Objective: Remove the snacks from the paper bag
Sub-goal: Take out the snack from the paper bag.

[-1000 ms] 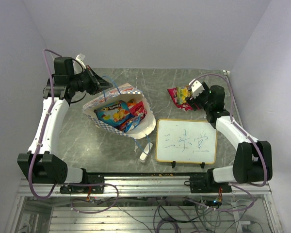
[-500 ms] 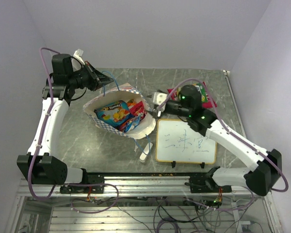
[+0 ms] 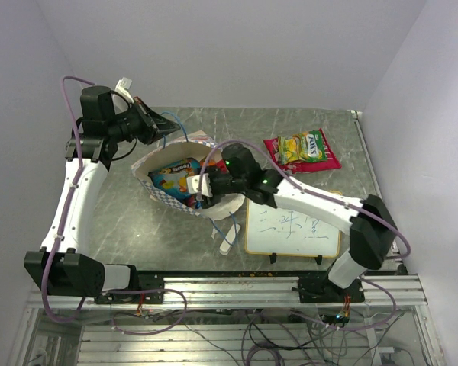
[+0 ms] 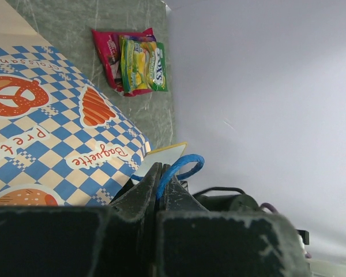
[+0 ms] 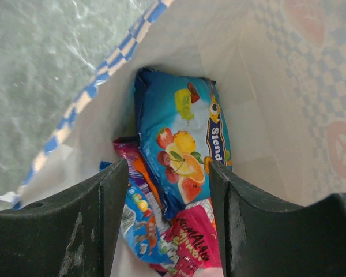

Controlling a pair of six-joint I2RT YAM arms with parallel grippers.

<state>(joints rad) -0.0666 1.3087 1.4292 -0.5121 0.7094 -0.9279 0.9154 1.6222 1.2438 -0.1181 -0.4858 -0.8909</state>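
Left fingers [image 4: 151, 187] are pinched tight on the paper bag [image 4: 46, 133] by its blue cord handle [image 4: 181, 164] (bag's standing upright). Right fingers [image 5: 112, 202] are spread inside the mouth over the snacks [image 5: 184, 144], probably not touching yet. Two packets [image 3: 301, 149] are already out on the tabletop [image 3: 137, 229].

Between the right pincer's [image 5: 167, 173] dark fingers [image 5: 98, 225], the glossy blue fruit-printed packet [image 5: 181, 144] shows nearly whole. The purple-and-orange packet [image 5: 137, 182] beside it slips behind one finger, and the pink-red packet [image 5: 190, 239] nearer the wrist is cut by the bottom edge. From above, this pincer's tips are lost inside the tan checkered paper bag [image 3: 162, 197], and its arm covers much of the framed whiteboard's [image 3: 290, 238] writing. The thin blue cord handle [image 4: 181, 163] vanishes between the left pincer's [image 4: 160, 173] pressed-together jaws.
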